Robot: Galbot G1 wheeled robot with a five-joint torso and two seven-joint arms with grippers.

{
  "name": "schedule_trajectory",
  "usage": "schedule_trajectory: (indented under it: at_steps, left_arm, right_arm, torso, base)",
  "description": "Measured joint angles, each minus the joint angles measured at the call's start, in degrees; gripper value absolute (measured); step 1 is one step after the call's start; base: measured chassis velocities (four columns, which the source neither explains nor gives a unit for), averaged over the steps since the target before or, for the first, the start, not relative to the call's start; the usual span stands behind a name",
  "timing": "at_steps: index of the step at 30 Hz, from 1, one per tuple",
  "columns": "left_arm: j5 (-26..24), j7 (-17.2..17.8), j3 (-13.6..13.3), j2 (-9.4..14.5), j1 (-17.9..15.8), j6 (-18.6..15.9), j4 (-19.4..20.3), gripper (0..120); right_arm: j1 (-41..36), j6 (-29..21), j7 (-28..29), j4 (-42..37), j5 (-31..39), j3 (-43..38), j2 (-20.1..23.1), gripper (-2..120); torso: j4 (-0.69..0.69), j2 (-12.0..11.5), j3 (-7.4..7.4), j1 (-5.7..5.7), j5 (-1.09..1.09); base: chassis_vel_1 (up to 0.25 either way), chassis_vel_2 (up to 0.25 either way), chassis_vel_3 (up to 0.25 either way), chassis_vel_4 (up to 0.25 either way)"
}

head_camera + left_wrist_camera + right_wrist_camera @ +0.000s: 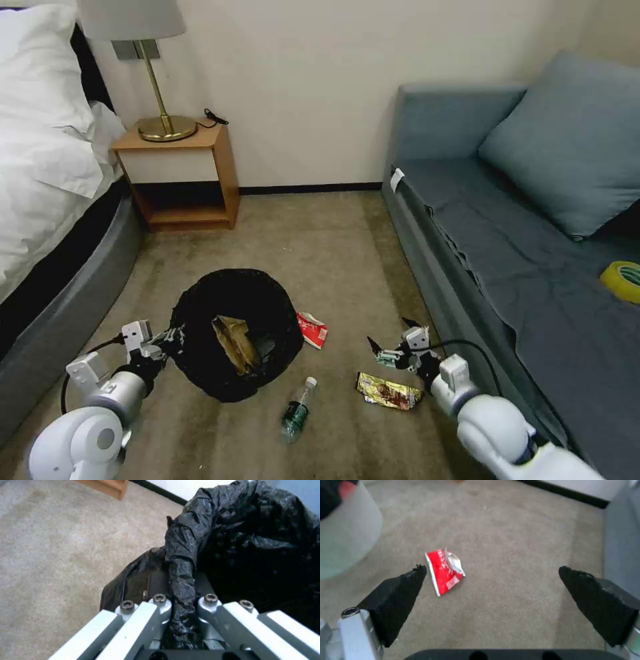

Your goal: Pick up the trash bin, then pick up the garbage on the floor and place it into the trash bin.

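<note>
The trash bin [267, 313], lined with a crinkled black bag, tilts its mouth toward me. A crumpled brown paper bag [235, 343] lies inside it. My left gripper [172, 337] is shut on the bin's rim, and the bag plastic [181, 580] is pinched between its fingers. On the carpet lie a red-and-white packet [312, 330], a clear bottle with a green label [296, 411] and a gold-brown wrapper [389, 392]. My right gripper [389, 333] hovers open above the floor, to the right of the packet [445, 571] and holding nothing. The bin's whitish side [346, 530] shows beside it.
A grey sofa [520, 267] runs along the right, with a yellow tape roll [623, 280] on its seat. A bed [47, 173] borders the left. A wooden nightstand [183, 177] with a lamp stands against the far wall. Open carpet lies between them.
</note>
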State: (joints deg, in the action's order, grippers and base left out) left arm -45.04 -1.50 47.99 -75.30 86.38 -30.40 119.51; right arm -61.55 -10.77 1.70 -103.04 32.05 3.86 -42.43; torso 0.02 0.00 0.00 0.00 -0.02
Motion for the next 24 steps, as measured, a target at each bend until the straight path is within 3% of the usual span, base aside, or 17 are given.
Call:
schedule_trajectory:
  at_steps: [6,13,20,24]
  left_arm:
    - [0.13,0.04,0.03,-0.65,-0.26,0.0,-0.31,4]
    - [0.15,0.24,0.26,-1.33,-0.4,-0.02,-0.86,4]
    - [0.12,0.26,0.79,-1.49,-0.64,-0.02,-1.64,4]
    - [0.08,0.2,1.02,-1.59,-0.96,0.07,-2.51,4]
  right_arm:
    - [10.72,-0.64,-3.23,7.88,3.77,11.82,1.56,100]
    - [23.32,-1.18,-12.24,17.96,6.13,25.19,0.88,100]
    - [27.31,-2.57,-16.44,22.7,5.39,31.49,-1.07,100]
    - [29.55,-2.69,-18.52,29.8,3.35,34.51,-5.13,100]
  torso:
    - [-0.02,0.0,0.0,0.0,0.01]
    - [-0.01,0.0,0.0,0.0,0.02]
    - [-0.02,0.0,0.0,0.0,0.01]
    - [-0.01,0.0,0.0,0.0,0.03]
  base:
    - [0.0,0.0,0.0,0.0]
    - [0.0,0.0,0.0,0.0]
    - [0.0,0.0,0.0,0.0]
    - [0.0,0.0,0.0,0.0]
